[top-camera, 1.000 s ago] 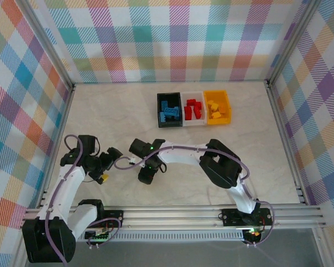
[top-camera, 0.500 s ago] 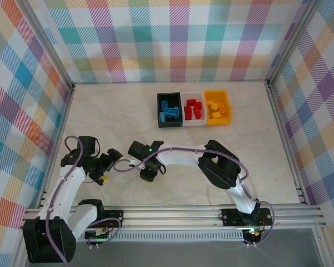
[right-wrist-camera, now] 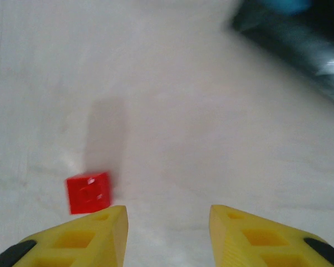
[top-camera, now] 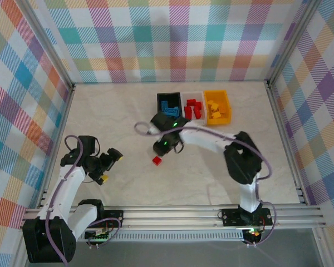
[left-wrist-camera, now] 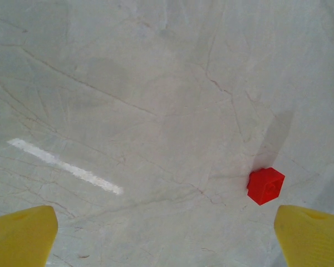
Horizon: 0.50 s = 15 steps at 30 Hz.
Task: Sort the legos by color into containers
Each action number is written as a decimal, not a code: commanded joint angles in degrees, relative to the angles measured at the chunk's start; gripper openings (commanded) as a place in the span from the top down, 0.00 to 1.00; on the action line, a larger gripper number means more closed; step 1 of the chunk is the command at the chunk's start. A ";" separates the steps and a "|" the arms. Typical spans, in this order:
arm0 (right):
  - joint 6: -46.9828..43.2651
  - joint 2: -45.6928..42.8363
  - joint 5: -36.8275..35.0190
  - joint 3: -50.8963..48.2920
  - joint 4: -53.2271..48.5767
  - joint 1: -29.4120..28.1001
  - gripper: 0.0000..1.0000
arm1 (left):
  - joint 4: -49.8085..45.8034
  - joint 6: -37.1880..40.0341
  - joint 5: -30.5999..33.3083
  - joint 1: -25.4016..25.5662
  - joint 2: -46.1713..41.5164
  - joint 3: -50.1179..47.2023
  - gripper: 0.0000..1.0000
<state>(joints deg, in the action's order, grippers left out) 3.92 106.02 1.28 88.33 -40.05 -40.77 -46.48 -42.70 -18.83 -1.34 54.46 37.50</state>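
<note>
Red brick (top-camera: 156, 160) lies unsorted since neither hand has it: right gripper (right-wrist-camera: 167, 222), just beside it, stands narrowly open and empty; left gripper (left-wrist-camera: 167, 233) wide open, empty.

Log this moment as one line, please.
small red plastic lego brick: loose on pale marbled table | right gripper: empty, jaws apart | left gripper: open, empty

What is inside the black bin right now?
Several blue bricks lie inside the black bin, seen from above. The right arm reaches across the bin's near end and covers it, so what lies in that part cannot be seen.
</note>
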 commanded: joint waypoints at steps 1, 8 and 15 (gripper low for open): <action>4.98 -1.79 5.54 2.79 -0.93 6.06 0.57 | 0.10 0.96 -0.41 -1.01 0.91 1.77 0.00; 5.89 2.75 17.31 9.86 -4.27 12.14 0.45 | 0.89 1.62 -0.74 -0.87 3.76 4.01 0.00; 1.04 6.36 15.52 4.31 -8.54 -3.33 0.28 | 1.91 1.73 -0.02 -0.94 6.19 4.17 0.00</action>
<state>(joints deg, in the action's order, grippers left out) 7.31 110.13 15.03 94.94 -43.81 -37.36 -45.67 -41.76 -18.92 -1.34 59.57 40.47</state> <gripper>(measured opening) 0.705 0.999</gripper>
